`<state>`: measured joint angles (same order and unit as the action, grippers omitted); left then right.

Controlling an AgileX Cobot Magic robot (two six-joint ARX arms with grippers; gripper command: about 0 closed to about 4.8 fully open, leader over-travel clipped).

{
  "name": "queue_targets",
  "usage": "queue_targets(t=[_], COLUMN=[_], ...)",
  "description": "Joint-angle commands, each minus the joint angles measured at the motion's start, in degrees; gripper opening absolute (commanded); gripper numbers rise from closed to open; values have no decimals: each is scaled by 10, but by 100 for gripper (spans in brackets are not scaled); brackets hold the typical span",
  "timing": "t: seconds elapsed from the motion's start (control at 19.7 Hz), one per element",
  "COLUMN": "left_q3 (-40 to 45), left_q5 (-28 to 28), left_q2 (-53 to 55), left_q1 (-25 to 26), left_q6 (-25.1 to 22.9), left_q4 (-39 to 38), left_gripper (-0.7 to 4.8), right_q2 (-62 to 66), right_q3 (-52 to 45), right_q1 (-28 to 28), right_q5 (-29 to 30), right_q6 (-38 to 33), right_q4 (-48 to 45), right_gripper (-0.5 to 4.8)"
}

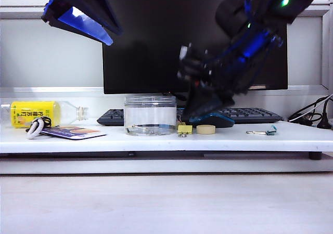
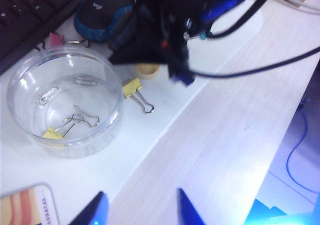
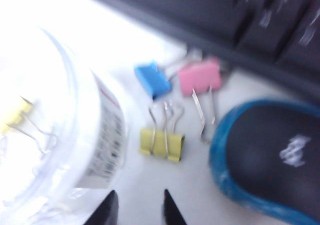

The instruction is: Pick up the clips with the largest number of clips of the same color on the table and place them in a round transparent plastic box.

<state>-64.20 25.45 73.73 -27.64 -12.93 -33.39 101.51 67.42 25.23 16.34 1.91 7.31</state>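
Beside round transparent plastic box (image 3: 45,135), yellow clip (image 3: 161,142) lies just ahead of right hand (image 3: 137,207), fingers parted, empty; left hand (image 2: 142,210) aloft, parted.

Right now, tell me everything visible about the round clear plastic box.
The round transparent plastic box is a short, wide, clear cylinder with no lid on, standing upright on the white table in front of the keyboard. A pale label band wraps its side. Inside lie one yellow clip against the wall and some loose silver wire handles. Another yellow clip lies just outside it, not touching. No gripper touches the box: the right gripper hovers beside it, and the left gripper is raised above the table.
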Motion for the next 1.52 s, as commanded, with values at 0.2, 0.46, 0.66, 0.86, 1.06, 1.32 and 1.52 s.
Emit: queue_targets(t=[0.2, 0.46, 0.66, 0.86, 1.06, 1.32, 1.52], left_q3=[-3, -3, -3, -3, -3, -3, -3], left_q5=[2, 18, 34, 48, 48, 48, 48], left_q2=[-2, -2, -2, -2, -2, -2, -1], left_q1=[0, 0, 0, 0, 0, 0, 0], left_q6=[-7, -19, -32, -32, -32, -38, -38], left_q4=[-11, -11, -11, -9, -7, -9, -8], left_gripper=[189, 189, 189, 189, 189, 189, 189], right_q2=[-26, -99, -103, -103, -91, -56, -35], right_q3=[2, 2, 2, 9, 22, 63, 79], right_q1=[0, 2, 9, 25, 62, 65, 64], right_q5=[21, 33, 31, 23, -19, -40, -37], right_q6=[61, 163, 244, 282, 308, 308, 310], right_q4=[91, 154, 239, 249, 254, 268, 259], right_gripper=[173, 173, 181, 181, 182, 217, 217])
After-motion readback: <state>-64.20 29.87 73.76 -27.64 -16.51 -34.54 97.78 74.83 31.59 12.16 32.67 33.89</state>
